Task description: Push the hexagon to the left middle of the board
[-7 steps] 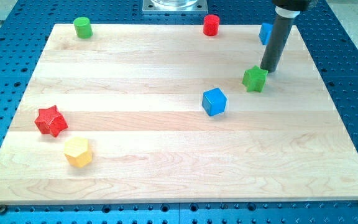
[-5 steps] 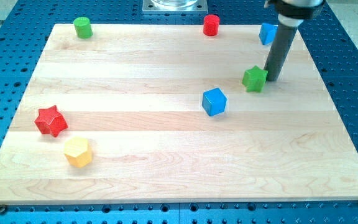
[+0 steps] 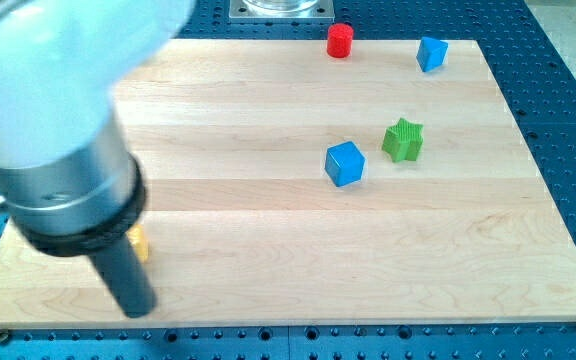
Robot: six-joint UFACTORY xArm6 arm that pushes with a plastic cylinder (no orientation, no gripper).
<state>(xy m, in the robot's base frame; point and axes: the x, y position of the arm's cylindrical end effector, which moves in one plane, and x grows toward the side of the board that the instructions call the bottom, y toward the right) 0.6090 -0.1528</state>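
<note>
Bright, even light across the wooden board [image 3: 368, 240], seemingly from overhead, and no harsh glare on the wood. The blue cube [image 3: 345, 163], green star [image 3: 403, 140], red cylinder [image 3: 340, 40] and far blue block [image 3: 431, 53] all sit crisp, each with only a soft, short shadow at its base. The arm's pale housing [image 3: 48, 90] fills the view's left, huge, slightly blurred and washed out. The dark rod ends at my tip [image 3: 140, 311], near the view's bottom.

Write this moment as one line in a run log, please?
tip: view's bottom-left, just below yellow hexagon | hexagon: mostly hidden by arm | green star: right of blue cube
</note>
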